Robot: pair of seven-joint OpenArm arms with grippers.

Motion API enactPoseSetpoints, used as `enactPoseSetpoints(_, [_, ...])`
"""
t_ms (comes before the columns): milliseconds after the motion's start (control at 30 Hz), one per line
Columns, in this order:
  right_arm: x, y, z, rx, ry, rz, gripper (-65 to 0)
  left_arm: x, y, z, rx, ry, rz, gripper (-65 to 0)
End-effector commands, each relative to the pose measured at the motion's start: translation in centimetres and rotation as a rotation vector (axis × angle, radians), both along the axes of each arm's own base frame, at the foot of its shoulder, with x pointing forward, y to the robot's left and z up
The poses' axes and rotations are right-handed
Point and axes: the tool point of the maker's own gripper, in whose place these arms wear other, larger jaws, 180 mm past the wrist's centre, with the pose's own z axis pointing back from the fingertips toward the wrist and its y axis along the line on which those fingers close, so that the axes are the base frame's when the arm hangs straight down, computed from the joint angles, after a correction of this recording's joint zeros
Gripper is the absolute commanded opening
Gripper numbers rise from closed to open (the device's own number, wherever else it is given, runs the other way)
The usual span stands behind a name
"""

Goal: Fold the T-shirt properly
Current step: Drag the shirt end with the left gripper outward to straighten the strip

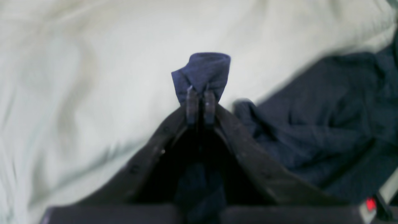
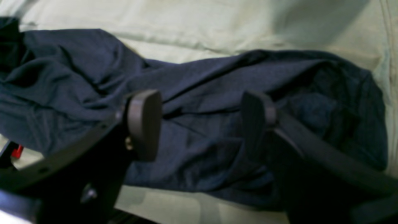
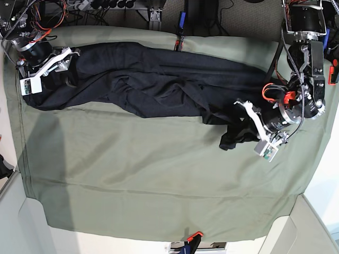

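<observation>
Barely started, going by the look of it. T-shirt (image 3: 143, 79) strung out in one long rumpled band across the far side of the sage-green sheet (image 3: 132, 180), no clean fold anywhere, sleeves and body all bunched together. Pretty much everything left to do: spread it flat, bring in the sleeves, fold the body.

Left end effector (image 1: 201, 104) clamped tight on a small tuck of the dark fabric, looks like a cuff or hem edge poking up past the fingertips, with the rest of the shirt trailing off to its right and behind. Good pinch, probably the first corner to pull out.

Right end effector (image 2: 202, 124) spread wide with nothing in it, pads hanging over the other end of the shirt, cloth directly below and between the fingers. The pads don't touch the fabric.

Sheet itself wrinkled, soft looking, draped over the whole tabletop, plenty of bare green ahead of the left end effector for laying the shirt out. Around the edges: tangles of red and black cables (image 3: 47, 10) beyond the right arm, clamps holding the sheet at the edges, pale floor past the corners.
</observation>
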Motion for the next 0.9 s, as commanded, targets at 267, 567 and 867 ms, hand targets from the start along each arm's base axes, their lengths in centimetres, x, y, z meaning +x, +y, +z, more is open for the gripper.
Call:
enactPoseSetpoints(267, [0.6, 0.1, 1.2, 0.007, -0.055, 0.008, -25.1, -3.6, 8.0, 0.3, 0.044, 0.0, 0.204, -65.0])
enactPoseSetpoints(567, [0.6, 0.1, 1.2, 0.007, -0.055, 0.008, -25.1, -7.1, 8.2, -1.5, 0.004, 0.074, 0.189, -54.2])
enactPoseSetpoints(867, [0.6, 0.1, 1.2, 0.006, -0.054, 0.008, -25.1, -7.7, 12.1, -0.9, 0.02, 0.075, 0.349, -28.2])
